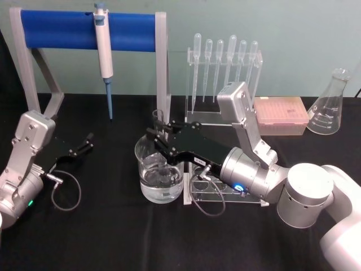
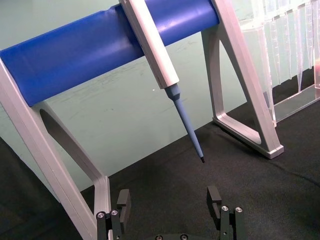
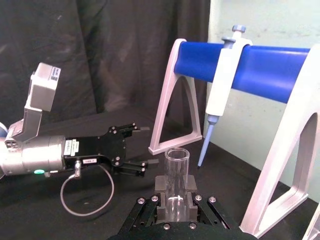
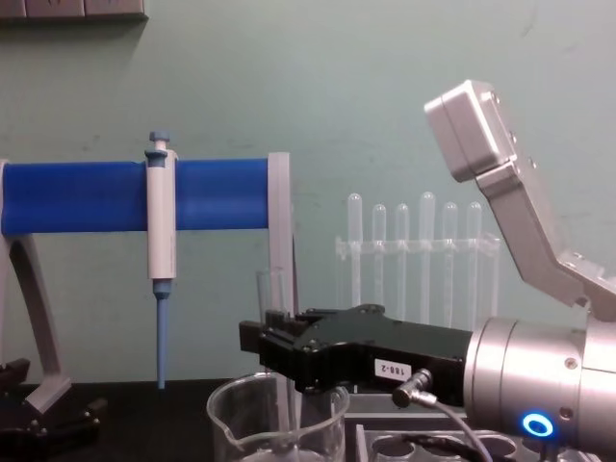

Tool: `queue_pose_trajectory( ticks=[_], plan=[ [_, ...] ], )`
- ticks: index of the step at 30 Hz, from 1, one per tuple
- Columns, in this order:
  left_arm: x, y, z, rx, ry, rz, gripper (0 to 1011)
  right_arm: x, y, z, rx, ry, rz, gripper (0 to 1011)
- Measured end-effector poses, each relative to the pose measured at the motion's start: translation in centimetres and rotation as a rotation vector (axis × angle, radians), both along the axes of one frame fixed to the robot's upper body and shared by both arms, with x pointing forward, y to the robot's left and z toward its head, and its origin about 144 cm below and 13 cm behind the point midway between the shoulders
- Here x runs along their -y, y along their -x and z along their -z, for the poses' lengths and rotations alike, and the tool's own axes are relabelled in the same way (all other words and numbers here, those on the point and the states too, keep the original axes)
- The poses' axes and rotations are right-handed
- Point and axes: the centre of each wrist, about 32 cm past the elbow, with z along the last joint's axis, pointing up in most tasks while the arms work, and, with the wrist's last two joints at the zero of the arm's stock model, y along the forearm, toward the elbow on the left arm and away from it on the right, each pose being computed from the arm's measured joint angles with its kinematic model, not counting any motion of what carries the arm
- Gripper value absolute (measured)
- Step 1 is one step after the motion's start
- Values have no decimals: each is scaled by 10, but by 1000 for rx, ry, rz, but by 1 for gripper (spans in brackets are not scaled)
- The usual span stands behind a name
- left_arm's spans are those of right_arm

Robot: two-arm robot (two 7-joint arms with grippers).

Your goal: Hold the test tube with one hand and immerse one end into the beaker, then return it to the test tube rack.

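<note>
My right gripper (image 1: 159,131) is shut on the test tube (image 1: 158,117), a clear glass tube held upright above the beaker (image 1: 145,169). In the chest view the test tube (image 4: 271,294) runs down from the black jaws of the right gripper (image 4: 269,342) into the beaker (image 4: 236,423), which holds some clear liquid. I cannot tell whether the tube's lower end touches the liquid. The right wrist view shows the tube's open rim (image 3: 176,167) rising between the fingers. My left gripper (image 1: 84,144) rests open on the black table at the left, near the blue stand.
A blue-barred stand (image 1: 87,31) at the back left carries a blue-tipped pipette (image 1: 104,56). Behind the beaker stand a rack of plastic pipettes (image 1: 225,62), a pink tip box (image 1: 280,113) and a conical flask (image 1: 331,104). A clear tube rack (image 1: 225,195) lies under my right arm.
</note>
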Motion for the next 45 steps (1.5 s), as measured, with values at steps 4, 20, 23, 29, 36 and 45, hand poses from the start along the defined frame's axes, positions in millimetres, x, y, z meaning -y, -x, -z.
queue_pose_trajectory(
  ticks=[4,20,23,29,36,45],
  plan=[
    [0,0,0,0,0,0,1000,0,-1,-1,10,-10,6,225],
    [0,0,0,0,0,0,1000,1,-2,-3,18,-15,10,225],
    [0,0,0,0,0,0,1000,1,-2,-3,18,-15,9,225],
    [0,0,0,0,0,0,1000,1,-2,-3,17,-14,9,225],
    [0,0,0,0,0,0,1000,1,-2,-4,17,-14,9,224],
    [0,0,0,0,0,0,1000,1,-2,-4,16,-14,9,225]
  ],
)
